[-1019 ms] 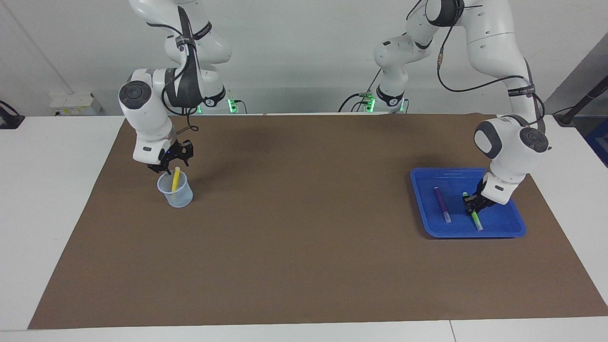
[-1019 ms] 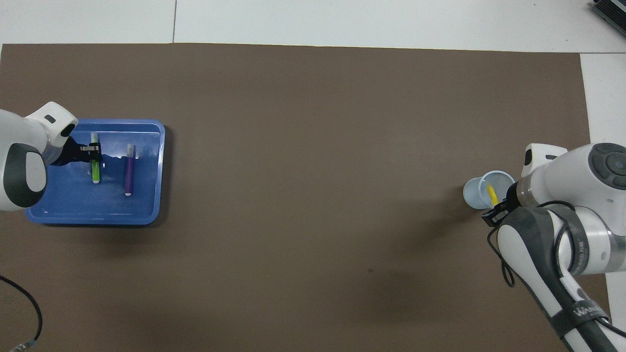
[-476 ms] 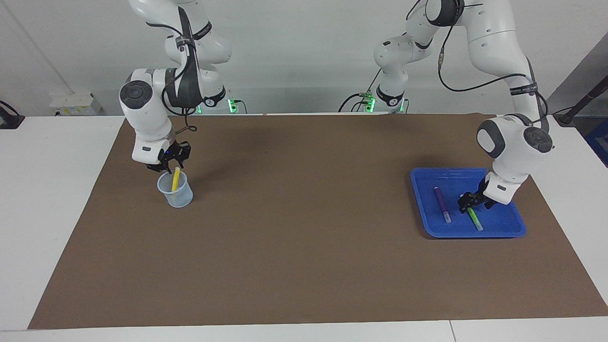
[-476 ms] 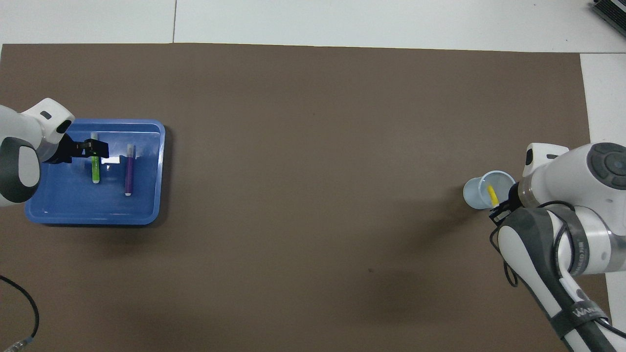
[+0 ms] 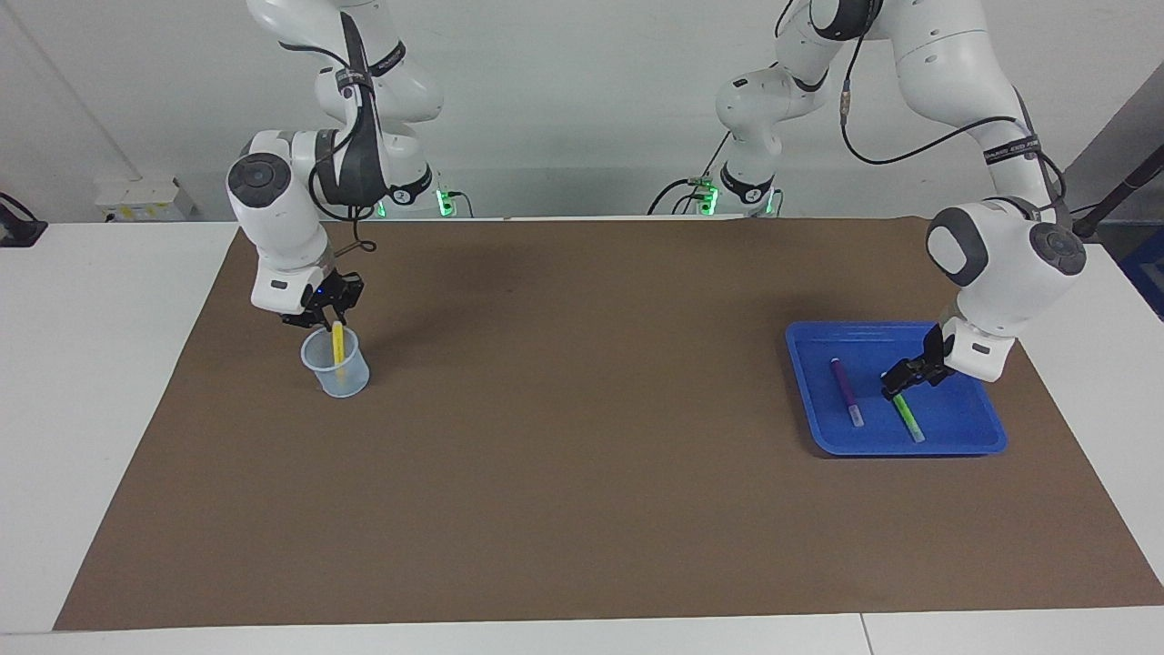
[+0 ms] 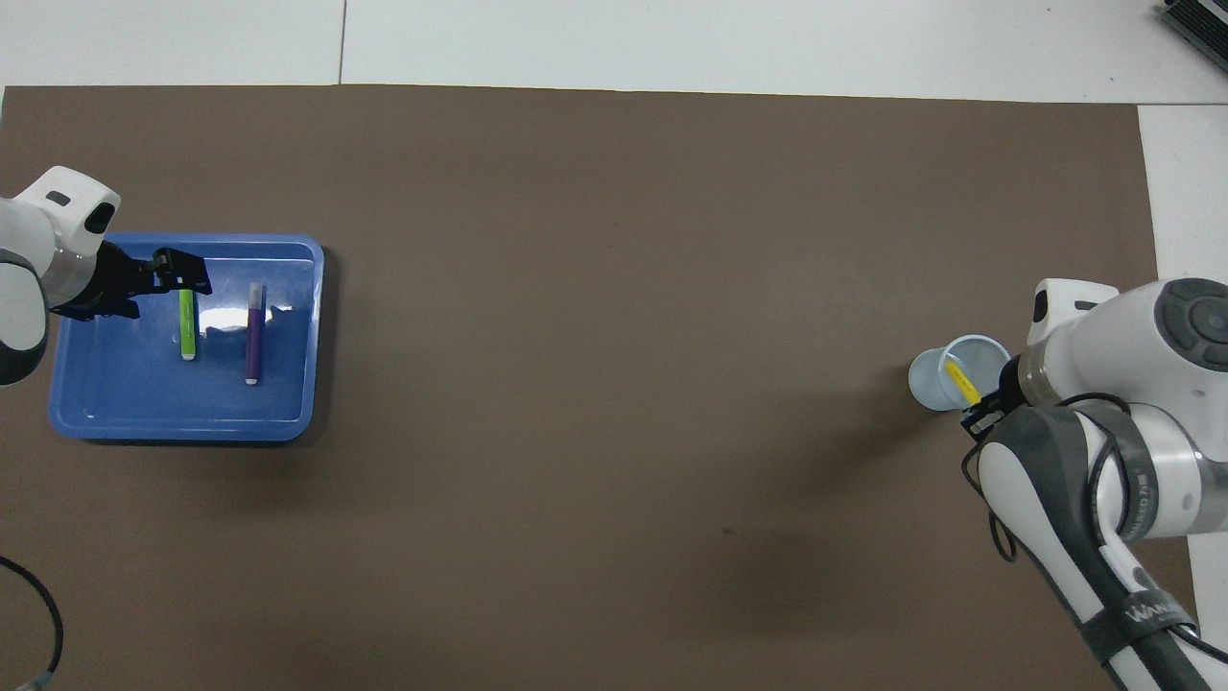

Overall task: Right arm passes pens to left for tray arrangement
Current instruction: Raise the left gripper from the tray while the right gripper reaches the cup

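Pinching slim yellow pen (image 5: 338, 342), right fingers (image 5: 329, 316); left fingers (image 5: 912, 370) apart over glossy tray (image 5: 964, 443).

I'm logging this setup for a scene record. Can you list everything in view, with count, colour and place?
tray: one, bright blue, on the mat toward the left arm's end of the table.
purple pen: one, lying flat in the tray.
green pen: one, bright green, lying flat in the tray beside the purple pen.
cup: one, translucent bluish, on the mat toward the right arm's end of the table.
yellow pen: one, standing in the cup, upper end sticking out.
mat: one, brown, covering most of the white table.
left gripper: black, open, over the tray above the green pen's end.
right gripper: black, at the yellow pen's upper end over the cup.
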